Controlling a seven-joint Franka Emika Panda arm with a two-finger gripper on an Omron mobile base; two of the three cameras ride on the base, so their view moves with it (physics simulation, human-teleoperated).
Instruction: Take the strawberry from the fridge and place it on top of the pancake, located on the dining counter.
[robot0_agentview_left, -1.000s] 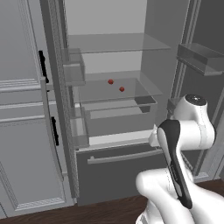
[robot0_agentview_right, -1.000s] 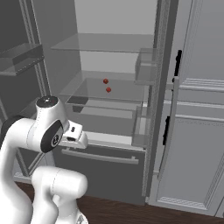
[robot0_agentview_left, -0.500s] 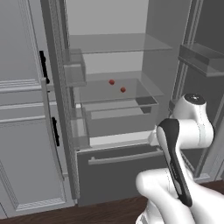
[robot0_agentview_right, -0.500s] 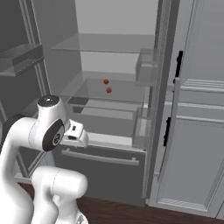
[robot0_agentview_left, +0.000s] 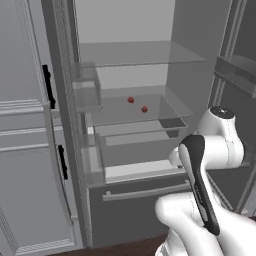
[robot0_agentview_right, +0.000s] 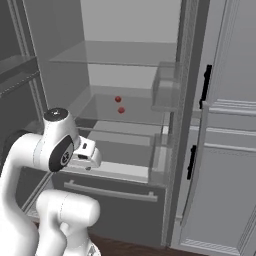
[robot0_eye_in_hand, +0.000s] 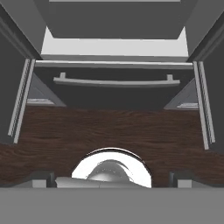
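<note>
The fridge (robot0_agentview_left: 140, 210) stands open in front of me, both doors swung aside. Two small red things lie on its middle glass shelf (robot0_agentview_left: 165, 102): one further back (robot0_agentview_left: 130, 100), one nearer (robot0_agentview_left: 144, 109); I cannot tell which is the strawberry. They also show in the right base view (robot0_agentview_right: 118, 99) (robot0_agentview_right: 121, 110). My gripper (robot0_eye_in_hand: 112, 179) points down at the floor before the bottom drawer (robot0_eye_in_hand: 116, 94), fingers wide apart, open and empty. My hand (robot0_agentview_right: 86, 154) hangs below the shelf, in front of the fridge. The pancake and the dining counter are out of view.
Light grey panelled cabinets with black handles flank the fridge (robot0_agentview_left: 30, 150) (robot0_agentview_right: 225, 150). Door bins jut out on both open doors (robot0_agentview_left: 85, 95) (robot0_agentview_right: 167, 87). A dark wooden floor (robot0_eye_in_hand: 109, 131) lies below the hand. The drawer's bar handle (robot0_eye_in_hand: 116, 81) sticks out forwards.
The whole picture has shifted slightly down and grown, so the base has crept towards the fridge. The arm keeps its pose and the gripper stays open.
</note>
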